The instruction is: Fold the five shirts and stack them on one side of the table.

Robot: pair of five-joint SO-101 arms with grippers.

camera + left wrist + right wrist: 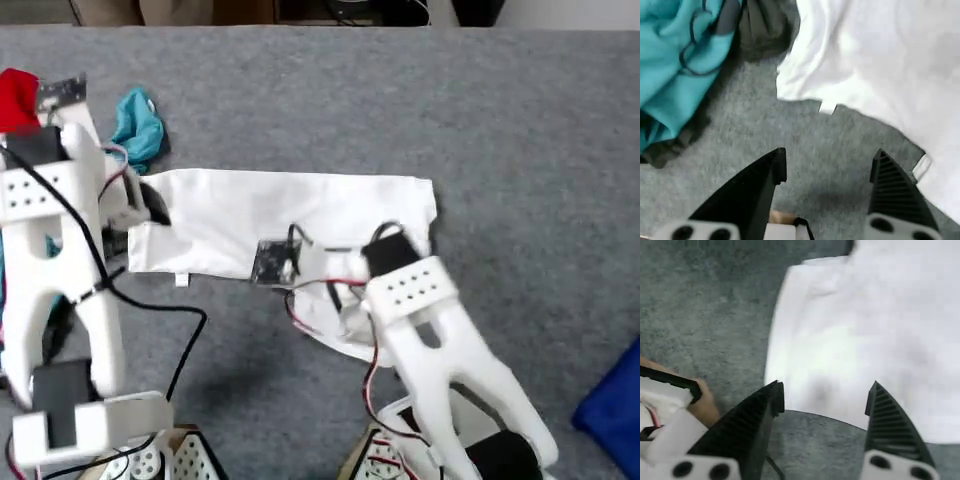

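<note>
Left gripper [829,167] is hanging with its black ribbed plastic jaws spread wide and holding nothing. It is sitting over bare grey table, just beside the near left corner of the white shirt [890,65]. Right gripper [824,396] is likewise gaping and empty, with the shirt's near edge showing between its jaws. Both arms are showing white plastic shells with loose black and red wires trailing. A deep blue cloth [612,408] is poking in at the near right edge.

The white shirt is lying mid-table as a long flat rectangle of smooth thin fabric with soft creases. A small tag [921,166] is sticking out of its near edge. The table [520,120] is wearing a grey, felt-like, nubby cover.

Beyond the left gripper a teal shirt [675,55] is lying crumpled in soft folds. A dark grey-brown garment [765,25] is bunching between it and the white shirt. Farthest left, a red cloth [14,98] is sitting rumpled at the table edge.
</note>
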